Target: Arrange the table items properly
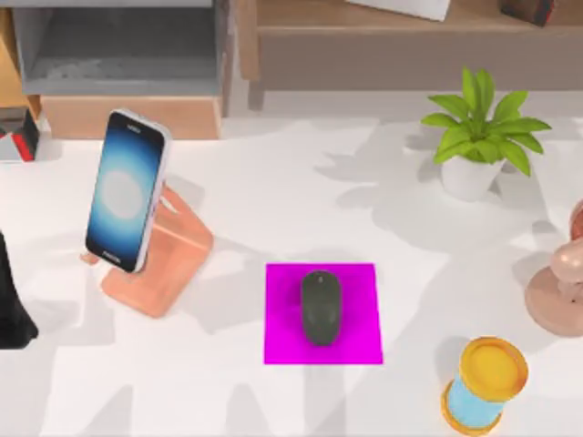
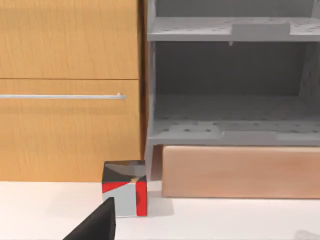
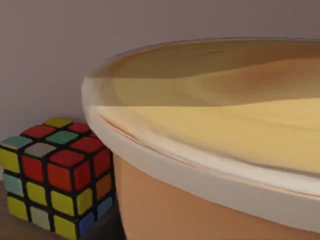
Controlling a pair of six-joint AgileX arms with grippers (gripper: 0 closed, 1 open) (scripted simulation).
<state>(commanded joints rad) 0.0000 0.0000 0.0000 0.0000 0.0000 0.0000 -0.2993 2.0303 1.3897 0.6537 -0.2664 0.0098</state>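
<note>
Dark grey oval mouse [image 1: 322, 308] sits on the magenta mat [image 1: 363, 339]; the slim glowing-screen smartphone [image 1: 127, 189] leans in its salmon stand [image 1: 164, 264]. Orange cream-topped cup [image 3: 210, 150], close before your right wrist camera, looks unplaced. You can't tell either claw's state.

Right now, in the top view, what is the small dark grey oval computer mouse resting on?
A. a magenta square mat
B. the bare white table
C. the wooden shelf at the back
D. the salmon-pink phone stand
A. The small dark grey oval computer mouse lies near the middle of the magenta square mat, apart from the salmon-pink phone stand that holds the slim smartphone with a glowing screen.
</note>
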